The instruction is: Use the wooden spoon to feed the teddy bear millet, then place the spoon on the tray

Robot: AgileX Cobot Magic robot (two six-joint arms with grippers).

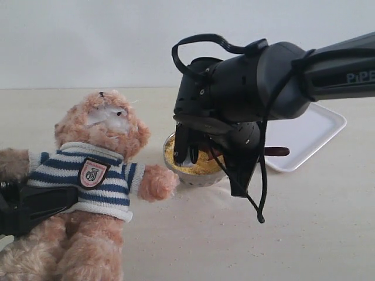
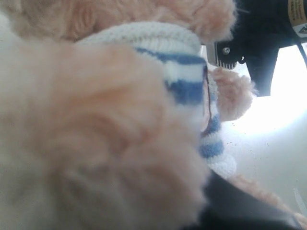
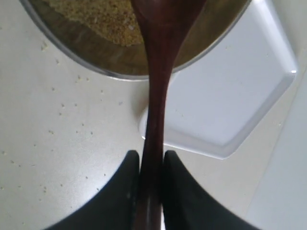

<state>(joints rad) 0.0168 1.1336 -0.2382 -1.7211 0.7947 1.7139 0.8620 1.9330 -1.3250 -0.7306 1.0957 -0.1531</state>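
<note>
The teddy bear [image 1: 99, 175] leans back at the left in its striped sweater. My left gripper [image 1: 55, 202] is closed on its side under one arm. In the left wrist view the bear's fur [image 2: 96, 134] fills the space between the jaws, and only one dark finger [image 2: 240, 206] shows. My right gripper [image 1: 190, 149] hangs beside the steel bowl [image 1: 196, 175] of yellow millet [image 1: 206, 167]. It is shut on the wooden spoon's handle [image 3: 156, 120], and the spoon's bowl end reaches over the millet [image 3: 100, 19]. The handle's tail [image 1: 278, 151] sticks out toward the white tray [image 1: 307, 137].
The tray [image 3: 225, 96] lies just behind the bowl rim [image 3: 96, 67], at the back right of the pale table. Loose grains are scattered on the table [image 3: 62, 124] beside the bowl. The bear's paw [image 1: 157, 181] nearly touches the bowl.
</note>
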